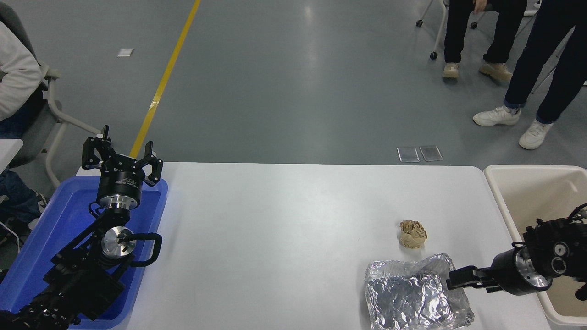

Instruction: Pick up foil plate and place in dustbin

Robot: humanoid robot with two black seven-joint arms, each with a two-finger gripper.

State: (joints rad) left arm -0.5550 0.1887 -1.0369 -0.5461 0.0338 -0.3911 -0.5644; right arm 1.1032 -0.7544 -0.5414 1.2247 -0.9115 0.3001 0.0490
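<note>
Foil, paper and plastic on a smooth white table

The foil plate point(415, 295) near the table's front right corner is shiny, crinkled silver metal foil; just beyond it the paper ball point(412, 233) is matt brown and rough with creases. The table point(284, 220) looks smooth with a soft sheen. The dustbin point(527, 192) at the right edge is smooth, matt cream plastic, and the tray point(41, 247) at the left edge is glossy blue plastic.
</note>
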